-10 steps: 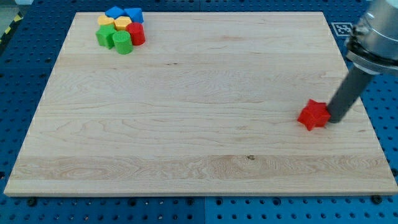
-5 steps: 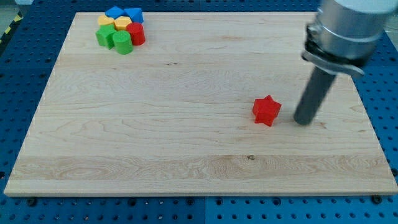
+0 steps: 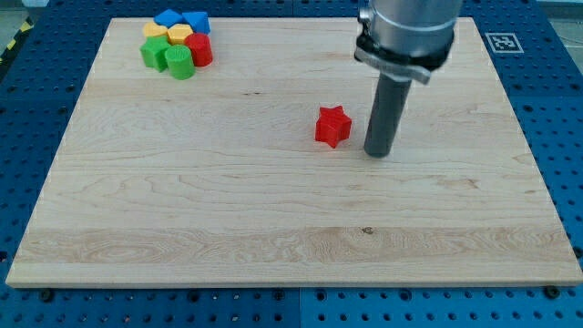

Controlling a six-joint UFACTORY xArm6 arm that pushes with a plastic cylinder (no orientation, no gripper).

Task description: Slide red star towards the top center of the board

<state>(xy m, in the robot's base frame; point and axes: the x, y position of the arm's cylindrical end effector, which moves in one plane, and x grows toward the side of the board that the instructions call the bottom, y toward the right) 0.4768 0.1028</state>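
Observation:
The red star point(image 3: 333, 126) lies on the wooden board point(image 3: 273, 210), a little right of the middle and in the upper half. My tip point(image 3: 377, 153) stands on the board just to the star's right and slightly below it, with a small gap between them. The dark rod rises from the tip to the grey arm body near the view's top.
A tight cluster of blocks sits at the board's top left: two blue blocks point(image 3: 182, 19), two yellow blocks point(image 3: 168, 33), a red block point(image 3: 200, 49) and two green blocks point(image 3: 167, 58). A fiducial marker point(image 3: 501, 41) lies off the board's top right corner.
The red star has slid up and to the left, from near the right edge towards the middle. My tip followed it the same way and now trails just to its right.

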